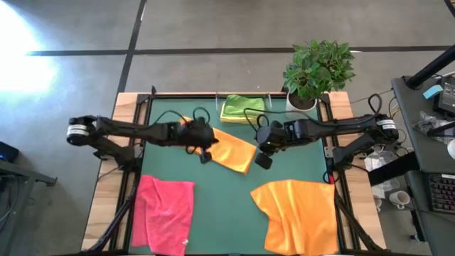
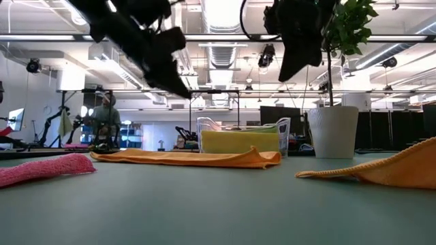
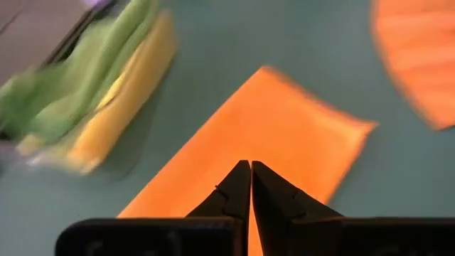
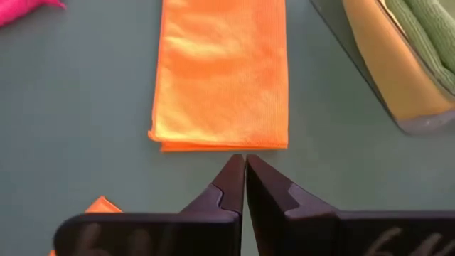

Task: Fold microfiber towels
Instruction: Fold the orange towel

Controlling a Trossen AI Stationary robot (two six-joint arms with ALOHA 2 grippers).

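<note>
Both claws hung closed and empty above the green bench (image 1: 234, 192), the left claw (image 1: 204, 155) over one end of the folded orange towel (image 1: 233, 148) and the right claw (image 1: 263, 159) just off its other end. Lime green towel (image 1: 242, 104) lay on yellow towel (image 2: 238, 141) in a clear tray (image 2: 283, 126); pink towel (image 1: 165, 212) and a second orange towel (image 1: 298, 213) lay crumpled nearer the front edge.
</note>
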